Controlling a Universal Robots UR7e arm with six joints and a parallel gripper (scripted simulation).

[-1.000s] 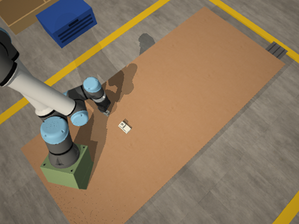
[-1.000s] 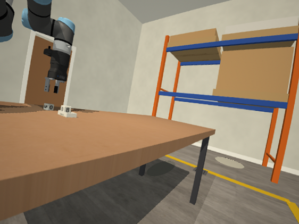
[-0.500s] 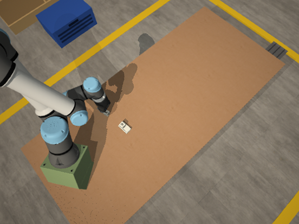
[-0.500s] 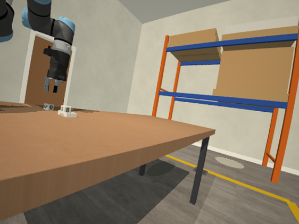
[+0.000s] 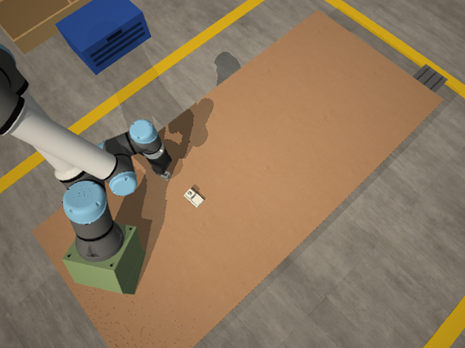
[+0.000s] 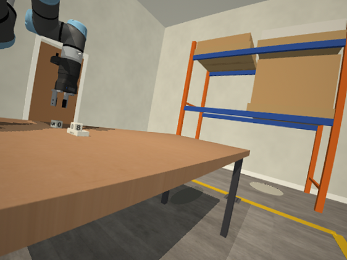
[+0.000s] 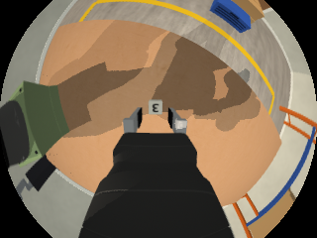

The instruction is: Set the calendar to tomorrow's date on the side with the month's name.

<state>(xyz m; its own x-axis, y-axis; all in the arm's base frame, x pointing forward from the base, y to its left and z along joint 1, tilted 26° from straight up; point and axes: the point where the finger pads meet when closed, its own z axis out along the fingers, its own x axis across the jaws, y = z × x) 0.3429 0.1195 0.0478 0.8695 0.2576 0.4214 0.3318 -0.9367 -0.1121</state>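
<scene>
The small white tray (image 5: 198,200) (image 6: 82,133) lies flat on the table, with tiny lettering on one long side. One white cube (image 5: 189,193) (image 6: 76,126) stands in one end of it; in the exterior view it shows a 0 above the lettered side and an 8 on the neighbouring face. The other cube (image 6: 56,124) (image 7: 156,107) stands on the table apart from the tray, with a 3 on top, upside down in the wrist view, and a 0 and a sideways 5-like digit on its sides. My gripper (image 5: 166,177) (image 6: 58,106) (image 7: 155,114) is open and empty above this loose cube.
The wooden table (image 5: 265,155) (image 6: 115,160) carries the arm's green base block (image 5: 99,267) (image 7: 42,111). The arm's shadow falls across the table around the loose cube. A blue cabinet (image 5: 103,29) stands on the floor beyond the table; an orange and blue shelf rack (image 6: 258,115) stands behind it.
</scene>
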